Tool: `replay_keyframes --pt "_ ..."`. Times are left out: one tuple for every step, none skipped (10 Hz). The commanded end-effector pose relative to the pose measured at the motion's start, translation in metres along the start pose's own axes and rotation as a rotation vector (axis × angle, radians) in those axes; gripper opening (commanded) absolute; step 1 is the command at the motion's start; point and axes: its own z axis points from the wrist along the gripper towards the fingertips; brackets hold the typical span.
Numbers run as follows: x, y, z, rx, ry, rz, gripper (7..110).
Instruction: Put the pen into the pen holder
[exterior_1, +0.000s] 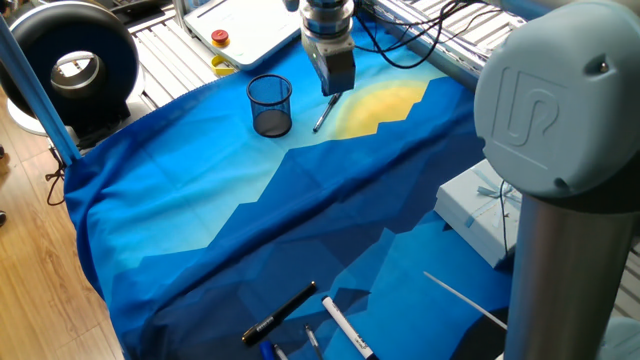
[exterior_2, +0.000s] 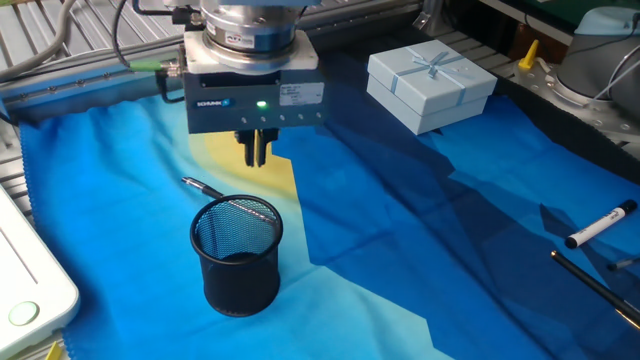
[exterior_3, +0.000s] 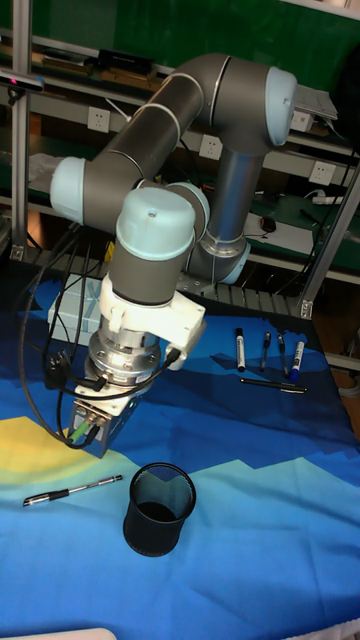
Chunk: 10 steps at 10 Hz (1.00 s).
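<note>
The pen (exterior_1: 323, 115) lies flat on the blue and yellow cloth, just right of the pen holder (exterior_1: 270, 105), a black mesh cup standing upright with nothing in it. In the other fixed view the pen (exterior_2: 200, 187) runs behind the pen holder (exterior_2: 236, 255), partly hidden by the mesh. My gripper (exterior_2: 257, 155) hangs a little above the cloth over the yellow patch, close to the pen, its fingers pressed together and holding nothing. The tall fixed view shows the pen (exterior_3: 72, 491) left of the pen holder (exterior_3: 158, 507), below my gripper (exterior_3: 85, 432).
A pale blue gift box (exterior_2: 430, 85) stands at the cloth's far side. Several markers and pens (exterior_1: 300, 320) lie near the front edge, one white marker (exterior_2: 600, 225) among them. A white panel with a red button (exterior_1: 220, 38) sits behind the cup.
</note>
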Motion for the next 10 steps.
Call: replay_keyframes --pt "0.003 -0.002 -0.001 0.008 0.007 -0.018 7" --pt "0.012 -0.003 -0.001 0.008 0.045 -0.067 7" --pt "0.022 -0.005 0.000 0.008 0.074 -0.117 7" --pt "0.031 -0.009 0.007 0.005 0.076 -0.155 7" --pt "0.041 -0.016 0.014 0.010 0.083 -0.198 7" --pt "0.053 -0.024 0.022 0.025 0.096 -0.256 7" --pt "0.064 -0.036 0.028 0.051 0.124 -0.328 7" --pt "0.071 -0.050 0.032 0.086 0.151 -0.401 7" --pt "0.067 -0.061 0.035 0.122 0.148 -0.434 7" --pt "0.061 -0.070 0.039 0.148 0.126 -0.435 7"
